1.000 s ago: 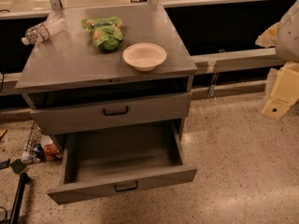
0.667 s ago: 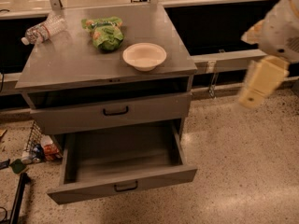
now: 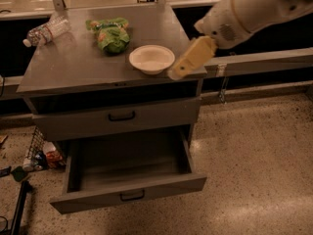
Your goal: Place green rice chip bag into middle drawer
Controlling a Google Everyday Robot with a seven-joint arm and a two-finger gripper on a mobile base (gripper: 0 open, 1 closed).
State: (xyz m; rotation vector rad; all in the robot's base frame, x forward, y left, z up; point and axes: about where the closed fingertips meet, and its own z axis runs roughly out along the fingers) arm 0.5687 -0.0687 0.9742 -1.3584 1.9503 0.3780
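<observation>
1. The one camera view looks down from the front on a grey cabinet with a flat top (image 3: pixel 78 65). It stands on a speckled stone floor (image 3: pixel 254 170).
2. The white robot arm (image 3: pixel 254 9) enters from the upper right corner and slopes down to the left, toward the right front corner of the cabinet top.
3. At the end of the arm, the pale yellow gripper (image 3: pixel 188 60) points down and left. It hangs over the right front edge of the top, just beside the bowl.
4. The gripper is open, though it shows only as one yellowish shape. Nothing is seen in its hold.
5. The crinkly bright-green rice chip bag (image 3: pixel 111 33) lies on the cabinet top, behind and to the left of the bowl. It is well apart from the gripper.
6. The round white bowl (image 3: pixel 151 58) stands near the front edge, right of the middle.
7. A clear plastic bottle (image 3: pixel 46 31) lies on its side at the back left corner.
8. Under the top, a grey drawer with a dark handle (image 3: pixel 121 115) is closed.
9. Below it, an open grey drawer (image 3: pixel 127 195) is pulled far out, and its inside is bare.
10. On the floor to the left is a wire basket (image 3: pixel 39 143) with colourful packs beside it.
</observation>
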